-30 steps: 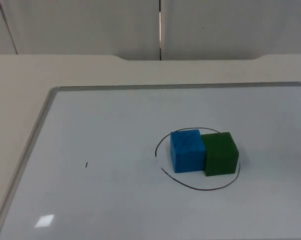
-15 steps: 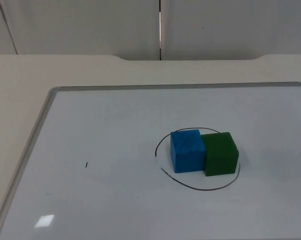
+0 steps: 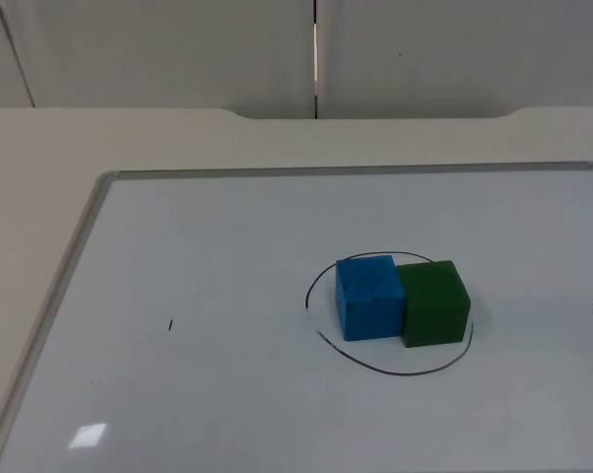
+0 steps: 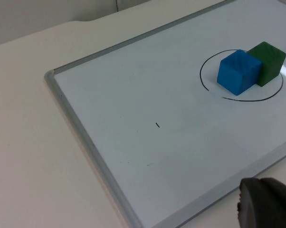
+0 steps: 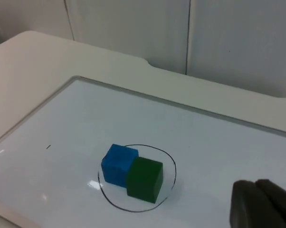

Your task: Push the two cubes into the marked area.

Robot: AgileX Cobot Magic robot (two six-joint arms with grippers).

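Nothing has shifted since the earlier frames: the blue cube [image 3: 369, 297] and the green cube [image 3: 434, 302] are seen in the same spot, side by side and touching, inside the drawn circle [image 3: 321, 338] on the whiteboard [image 3: 178, 246]. Relative to the circle, the blue cube is placed at its left half and the green cube at its right half, close to the line.

A small black tick [image 3: 170, 325] well left of the circle is shown in the top view, and it is seen again in the left wrist view. The whiteboard's metal frame [image 4: 81, 137] is shown in close detail by the left wrist view.

One black fingertip of the left gripper [image 4: 266, 204] is seen off the whiteboard's edge, well apart from the circle; whether its fingers are apart or together cannot be told. The right gripper [image 5: 262, 204] is likewise seen well apart from the circle, its finger state not discernible.
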